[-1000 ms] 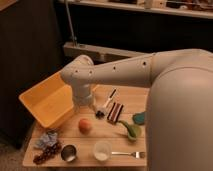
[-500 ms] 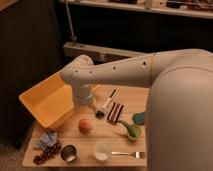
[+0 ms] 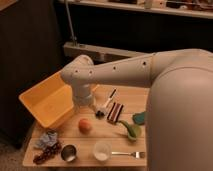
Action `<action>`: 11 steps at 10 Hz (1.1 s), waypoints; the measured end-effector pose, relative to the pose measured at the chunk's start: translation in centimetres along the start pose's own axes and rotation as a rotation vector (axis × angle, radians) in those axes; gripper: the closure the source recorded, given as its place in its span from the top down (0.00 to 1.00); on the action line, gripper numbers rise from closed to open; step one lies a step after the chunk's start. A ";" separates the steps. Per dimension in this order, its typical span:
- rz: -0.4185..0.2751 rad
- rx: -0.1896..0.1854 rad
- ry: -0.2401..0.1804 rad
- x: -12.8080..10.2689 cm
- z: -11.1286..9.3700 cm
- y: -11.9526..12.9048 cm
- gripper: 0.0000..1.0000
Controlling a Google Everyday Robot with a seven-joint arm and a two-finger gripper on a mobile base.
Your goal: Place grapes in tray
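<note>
While hanging over mid-table with gripper [image 3: 95,108] spread and pinching nothing, sits just off the 3 o'clock side of tray [image 3: 36,104], close to a white marker [image 3: 108,99] and a dark snack bar [image 3: 115,112]. Leaves grapes [image 3: 46,154] untouched at the 7 o'clock corner of table [image 3: 90,141], lying flat, with blue-grey cloth [image 3: 47,140] right at their 12 o'clock and metal cup [image 3: 68,152] just beside at 3 o'clock. Shows tray bare inside as far as visible, at roughly 10 o'clock of table. Judging by that: nothing of the task done yet. Left to do: swing toward 7 o'clock past orange fruit [image 3: 85,125], descend onto grapes, close on the bunch, lift, carry up toward 12 o'clock, release over tray. Probably calls for a gentle pinch on soft berries, and care not to snag cloth or knock metal cup.
</note>
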 end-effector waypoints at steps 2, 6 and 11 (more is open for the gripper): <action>0.000 0.000 0.000 0.0 0.0 0.0 0.65; 0.000 0.000 0.000 0.0 0.0 0.0 0.65; -0.156 0.006 -0.022 1.1 0.1 1.7 0.65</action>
